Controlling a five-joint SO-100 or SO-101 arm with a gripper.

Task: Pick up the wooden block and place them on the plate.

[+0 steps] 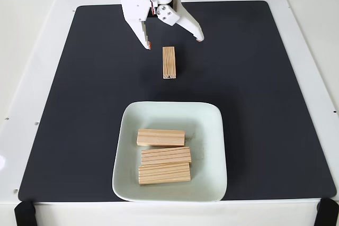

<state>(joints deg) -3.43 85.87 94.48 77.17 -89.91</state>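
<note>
End effector (pixel 174 42) spread wide, above wooden block (pixel 168 62)

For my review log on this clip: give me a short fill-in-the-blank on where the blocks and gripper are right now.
1. The plate holds ____ wooden blocks.
2. One wooden block lies on the black ____, outside the plate.
3. The gripper is ____, its fingertips spread apart.
4. In the fixed view, the lone block sits between the gripper and the ____.

Missing words: three; mat; open; plate
</note>
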